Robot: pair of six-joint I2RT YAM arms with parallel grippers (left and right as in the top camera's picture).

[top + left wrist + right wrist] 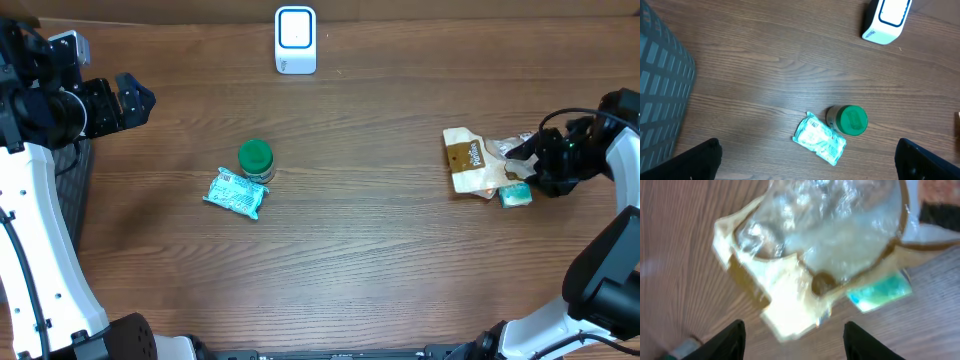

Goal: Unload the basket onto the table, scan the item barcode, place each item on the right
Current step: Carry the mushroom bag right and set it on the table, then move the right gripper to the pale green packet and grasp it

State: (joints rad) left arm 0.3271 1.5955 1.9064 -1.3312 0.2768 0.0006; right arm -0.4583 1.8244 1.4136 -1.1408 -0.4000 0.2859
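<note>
The wooden table (380, 260) fills every view. At its left edge a grey mesh basket (662, 90) is cut off by the frame, and from overhead the left arm partly hides it. The left gripper (140, 100) hovers near it, its fingers (705, 160) spread wide with nothing between them.

The white scanner (295, 40) stands at the far edge. The lettering on its side is too small to read.

The snack bag (470, 160), cream and brown with a clear window, lies on the table's right side, well apart from the scanner. Its print is too blurred to read. The right gripper (797, 342) hovers above it with its fingers part open, nothing between them and neither touching it.

Mid-table, a teal packet (237, 193) lies just beside a green-lidded jar (256, 158), seemingly touching it. The packet's print is unreadable. A small teal item (515, 195) is half hidden under the bag's edge.
</note>
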